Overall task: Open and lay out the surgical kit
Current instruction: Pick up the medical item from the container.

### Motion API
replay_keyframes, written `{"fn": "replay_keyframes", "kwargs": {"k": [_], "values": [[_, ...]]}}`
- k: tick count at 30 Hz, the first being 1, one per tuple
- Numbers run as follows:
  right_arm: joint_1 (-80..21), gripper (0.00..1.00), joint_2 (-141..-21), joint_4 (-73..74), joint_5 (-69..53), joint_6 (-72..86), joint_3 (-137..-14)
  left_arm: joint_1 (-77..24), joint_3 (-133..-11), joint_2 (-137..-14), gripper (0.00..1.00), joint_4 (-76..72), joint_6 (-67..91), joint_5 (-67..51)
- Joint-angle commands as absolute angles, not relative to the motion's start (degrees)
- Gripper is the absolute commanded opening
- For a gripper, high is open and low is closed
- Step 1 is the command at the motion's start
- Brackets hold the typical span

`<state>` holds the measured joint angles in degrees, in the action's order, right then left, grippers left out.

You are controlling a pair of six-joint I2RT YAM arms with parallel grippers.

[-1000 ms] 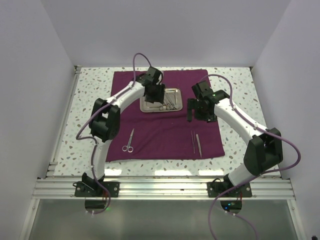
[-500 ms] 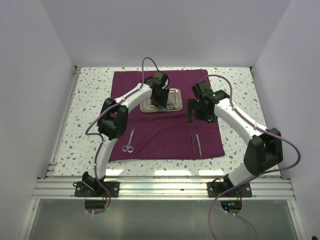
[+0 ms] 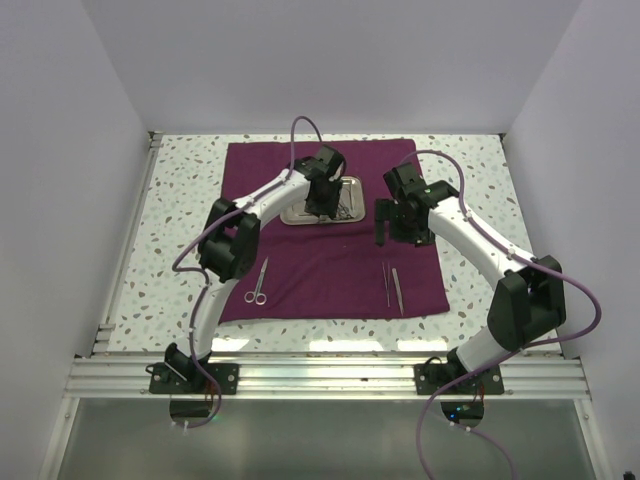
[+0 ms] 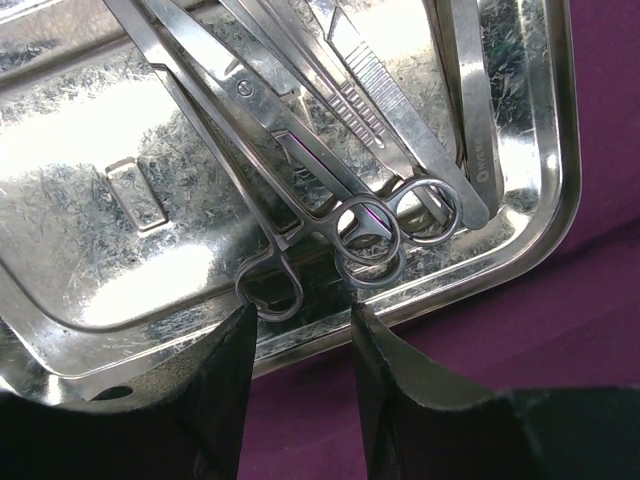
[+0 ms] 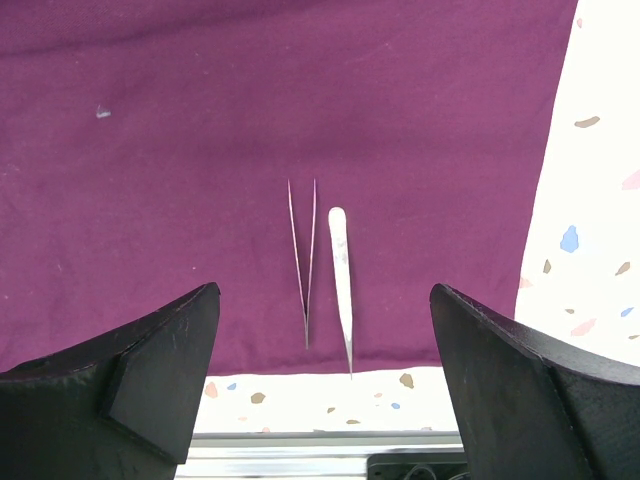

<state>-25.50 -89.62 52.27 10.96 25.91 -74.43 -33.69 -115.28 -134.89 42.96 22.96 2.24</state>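
Currently: cloth wrap (image 3: 330, 270) spread flat on bench (image 3: 180, 200). Steel tray (image 4: 120, 130) at wrap's far middle, ring-handled instruments (image 4: 330, 215) piled inside. Left pincer (image 4: 300, 315) half-parted at tray's near rim, gripping nothing. Right pincer (image 5: 322, 290) wide, above tweezers (image 5: 341, 265) on wrap. Scissors (image 3: 258, 283) near-left on wrap.

Seen from above, much of the steel tray (image 3: 356, 200) is hidden beneath the left gripper (image 3: 322, 207); its instruments (image 3: 342, 208) are too small to be distinguished there (their tips are cropped in the left wrist view).
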Motion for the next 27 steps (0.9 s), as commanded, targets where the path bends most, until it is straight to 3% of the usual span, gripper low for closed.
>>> {"fn": "replay_keyframes", "kwargs": {"k": [1,27], "values": [[-25.4,0.90,-88.0,51.8,11.5,25.6,-73.8,-33.9,-115.3,-133.5,0.46,42.6,22.8,4.0],[-25.4,0.90,-89.0,51.4,11.7,25.2,-73.5,-34.8,-118.1,-134.5,0.41,38.8,19.6,4.0]]}}
